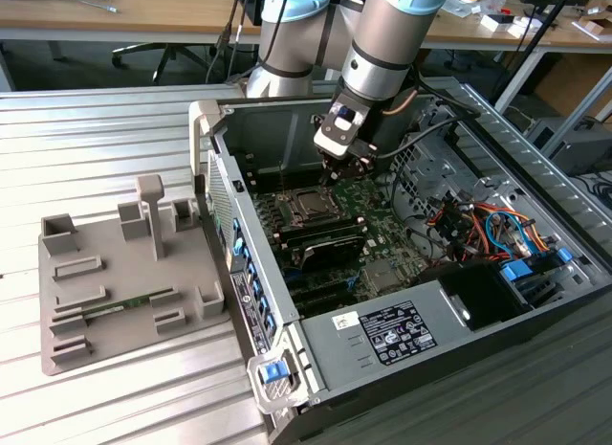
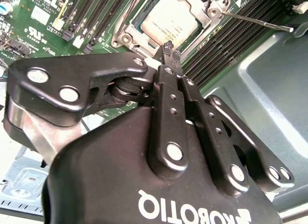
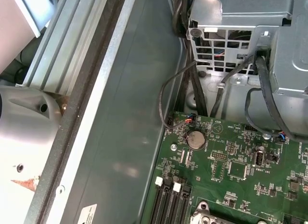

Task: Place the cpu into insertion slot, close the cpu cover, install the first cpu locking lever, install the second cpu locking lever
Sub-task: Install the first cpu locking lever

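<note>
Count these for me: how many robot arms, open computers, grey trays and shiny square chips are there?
robot arm: 1
open computer: 1
grey tray: 1
shiny square chip: 1
Total: 4

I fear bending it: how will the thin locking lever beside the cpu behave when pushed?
The locking lever is a thin bare metal rod, so probably light and springy, flexing slightly before it swings. Its smooth, narrow surface may let the gripper slip off. Free at one end, it could bend under a sideways push.
</note>
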You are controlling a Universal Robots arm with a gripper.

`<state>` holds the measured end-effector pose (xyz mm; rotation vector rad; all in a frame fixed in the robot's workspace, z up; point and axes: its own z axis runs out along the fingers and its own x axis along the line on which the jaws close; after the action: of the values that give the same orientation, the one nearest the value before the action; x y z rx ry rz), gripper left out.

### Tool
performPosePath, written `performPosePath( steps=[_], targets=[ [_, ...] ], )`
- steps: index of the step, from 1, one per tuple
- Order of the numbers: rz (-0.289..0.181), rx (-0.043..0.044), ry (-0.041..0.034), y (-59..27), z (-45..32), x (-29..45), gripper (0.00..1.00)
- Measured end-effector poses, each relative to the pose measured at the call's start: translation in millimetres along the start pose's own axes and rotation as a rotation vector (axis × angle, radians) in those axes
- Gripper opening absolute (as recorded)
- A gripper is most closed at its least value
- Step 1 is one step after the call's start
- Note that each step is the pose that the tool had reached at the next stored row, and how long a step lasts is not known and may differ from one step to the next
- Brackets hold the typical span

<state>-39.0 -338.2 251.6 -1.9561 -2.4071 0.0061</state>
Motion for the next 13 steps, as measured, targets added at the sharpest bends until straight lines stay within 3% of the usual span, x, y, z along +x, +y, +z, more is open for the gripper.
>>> performPosePath(
  steps=[13],
  targets=[
    [-0.028, 0.0009, -0.0009, 0.0, 0.0, 0.0, 0.10]
  ],
)
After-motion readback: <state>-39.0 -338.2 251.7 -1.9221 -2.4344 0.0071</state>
